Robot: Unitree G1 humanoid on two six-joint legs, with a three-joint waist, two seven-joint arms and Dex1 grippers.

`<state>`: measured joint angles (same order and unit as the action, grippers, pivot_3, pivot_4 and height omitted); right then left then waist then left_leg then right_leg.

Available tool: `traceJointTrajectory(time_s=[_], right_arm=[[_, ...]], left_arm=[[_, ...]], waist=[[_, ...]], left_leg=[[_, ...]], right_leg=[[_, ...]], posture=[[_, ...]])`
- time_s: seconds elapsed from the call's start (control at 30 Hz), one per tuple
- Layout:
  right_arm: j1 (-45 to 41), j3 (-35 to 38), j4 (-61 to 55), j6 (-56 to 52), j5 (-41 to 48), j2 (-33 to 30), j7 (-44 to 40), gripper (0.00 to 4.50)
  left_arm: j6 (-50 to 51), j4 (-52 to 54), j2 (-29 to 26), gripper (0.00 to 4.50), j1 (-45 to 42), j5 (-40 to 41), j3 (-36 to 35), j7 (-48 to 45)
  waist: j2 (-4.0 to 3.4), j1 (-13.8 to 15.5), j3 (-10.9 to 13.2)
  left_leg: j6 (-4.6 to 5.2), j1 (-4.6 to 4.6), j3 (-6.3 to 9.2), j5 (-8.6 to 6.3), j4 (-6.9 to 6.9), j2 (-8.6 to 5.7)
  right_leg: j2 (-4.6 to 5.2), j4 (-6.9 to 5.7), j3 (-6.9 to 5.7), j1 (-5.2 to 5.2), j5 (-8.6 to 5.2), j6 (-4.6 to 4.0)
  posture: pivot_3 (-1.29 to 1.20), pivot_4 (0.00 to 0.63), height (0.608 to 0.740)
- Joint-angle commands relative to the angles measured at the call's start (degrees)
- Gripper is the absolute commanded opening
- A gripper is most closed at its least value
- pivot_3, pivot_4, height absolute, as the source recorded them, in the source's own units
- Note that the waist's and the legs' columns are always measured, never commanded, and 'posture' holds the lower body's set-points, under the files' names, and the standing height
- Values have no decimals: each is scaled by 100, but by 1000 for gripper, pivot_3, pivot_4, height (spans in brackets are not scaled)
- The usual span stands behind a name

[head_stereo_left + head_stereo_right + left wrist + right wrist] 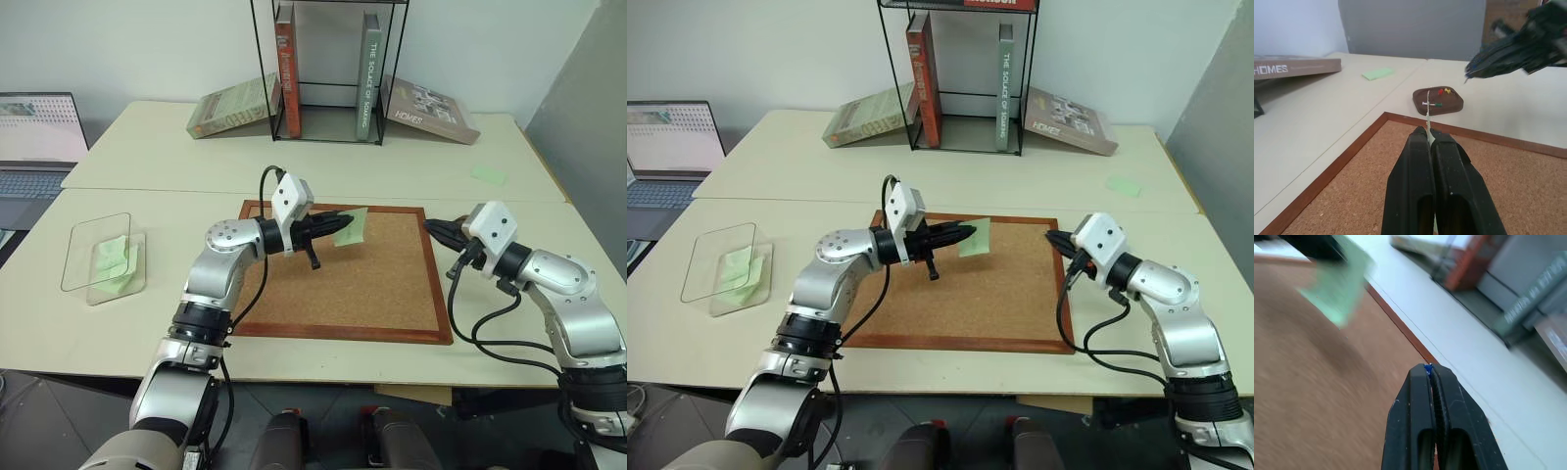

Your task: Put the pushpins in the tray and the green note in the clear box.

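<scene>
Pinching a small pale green square paper note [355, 227] edge-on between the pressed-together black fingers [1413, 186] of the left gripper [341, 224], holding it in the air over the large wood-framed cork board [362, 284], clear of the cork.

Clamping what looks like a tiny blue pushpin [1427, 366] at the very tips of the right gripper [433, 228], its fingers [1410, 421] closed tight, hovering by the board's right-hand frame.

Judging from this, working both halves of the task at once: note lifted and waiting to be carried, one pin in transit.

Calling next, for the left arm, for carrying the note well out to the left, to the transparent plastic rectangular box [118, 279] sitting on the pale desk [176, 186] apart from the board, its clear flat lid [95, 250] raised and other pale green notes lying inside; then for spreading the fingers over the open box, not over the lid.

Calling, for the right arm, for bringing the pin over the small dark brown wooden oval tray [1449, 108], sitting on the desk just beyond the board's frame, and letting go low above it. Already lying in that tray: red and yellow pushpins [1442, 91] and a green one.

Lying farther back on the desk, a spare pale green note [488, 174], not part of the job.
</scene>
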<state>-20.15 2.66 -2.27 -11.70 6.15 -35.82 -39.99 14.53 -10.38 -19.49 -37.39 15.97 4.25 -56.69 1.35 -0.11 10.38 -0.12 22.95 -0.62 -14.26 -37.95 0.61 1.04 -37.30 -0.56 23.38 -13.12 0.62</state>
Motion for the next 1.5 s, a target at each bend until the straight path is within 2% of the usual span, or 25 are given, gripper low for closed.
traceJointTrajectory(time_s=[0.03, 0.17, 0.3, 0.5, 0.8, 0.97, 1.03, 1.13, 1.23, 1.37, 1.5], right_arm=[[-381, 119, 822, 39, -278, -65, 391, 0], [-848, -91, 2181, 392, -749, -79, 758, 0], [-1217, -169, 2982, 647, -906, 31, 963, 0], [-1498, -304, 3752, 954, -1101, 62, 1071, 1144], [-1582, -200, 3770, 1051, -1007, 28, 1077, 3079], [-1579, -31, 3313, 1130, -924, -89, 1136, 4315], [-1496, 67, 2812, 1059, -828, -211, 1010, 4488], [-1390, 170, 2194, 793, -669, -342, 815, 4488], [-1249, 239, 1285, 420, -80, -416, 149, 4488], [-1063, -52, -106, -330, 1048, -328, -964, 4488], [-1223, -471, -762, -951, 1506, -130, -1339, 4488]], left_arm=[[206, 639, -49, 85, 22, 171, -107, 206], [314, 942, -77, 85, 139, 186, -55, 334], [363, 1062, -68, 85, 194, 188, -17, 409], [358, 1093, -43, 0, 192, 174, 23, 447], [289, 1009, -54, 0, 158, 181, 12, 448], [235, 993, -42, 0, 88, 191, -70, 527], [301, 1068, -47, 0, 26, 240, -149, 612], [386, 1163, -113, 0, -29, 297, -225, 683], [575, 1386, -340, 0, -67, 332, -408, 838], [860, 1588, -913, 0, 56, 219, -766, 1053], [1089, 1469, -1436, 0, 133, 119, -1134, 1344]], waist=[[0, 2, 0], [-1, -13, 0], [-1, -10, 0], [-1, -17, 0], [-1, -18, 0], [-1, -21, 0], [-3, -18, 1], [-3, -13, 1], [-3, -16, 1], [-4, -54, 1], [-4, -78, 2]], left_leg=[[0, 0, 0, 0, 0, -2], [0, -3, -3, 0, 0, -3], [0, -1, -5, 0, 3, -4], [0, 0, -8, 0, 2, -6], [0, 0, -6, 0, 2, -4], [0, 0, -7, 0, 2, -4], [0, 0, -6, 0, 2, -4], [0, 3, -5, 0, 2, -4], [0, 3, -3, 0, 3, -3], [0, 1, 0, 0, 6, 9], [0, -4, 12, 0, 4, 15]], right_leg=[[0, -3, -1, 0, 0, 0], [-3, -6, 3, 1, 0, 0], [-5, -3, 6, 1, 0, 0], [-8, -2, 8, 1, 0, 0], [-8, -3, 8, 1, 0, 0], [-8, -3, 9, 1, 0, 0], [-8, -3, 8, 1, 0, 0], [-7, -1, 7, 3, 0, 1], [-8, 1, 6, 2, 0, 1], [-8, 1, 5, 3, 0, 0], [-12, -9, -4, 2, -1, 0]], posture=[[0, 150, 740], [0, 150, 740], [0, 150, 740], [0, 150, 740], [0, 150, 740], [0, 150, 740], [0, 150, 740], [0, 150, 740], [0, 150, 740], [0, 150, 740], [0, 150, 740]])
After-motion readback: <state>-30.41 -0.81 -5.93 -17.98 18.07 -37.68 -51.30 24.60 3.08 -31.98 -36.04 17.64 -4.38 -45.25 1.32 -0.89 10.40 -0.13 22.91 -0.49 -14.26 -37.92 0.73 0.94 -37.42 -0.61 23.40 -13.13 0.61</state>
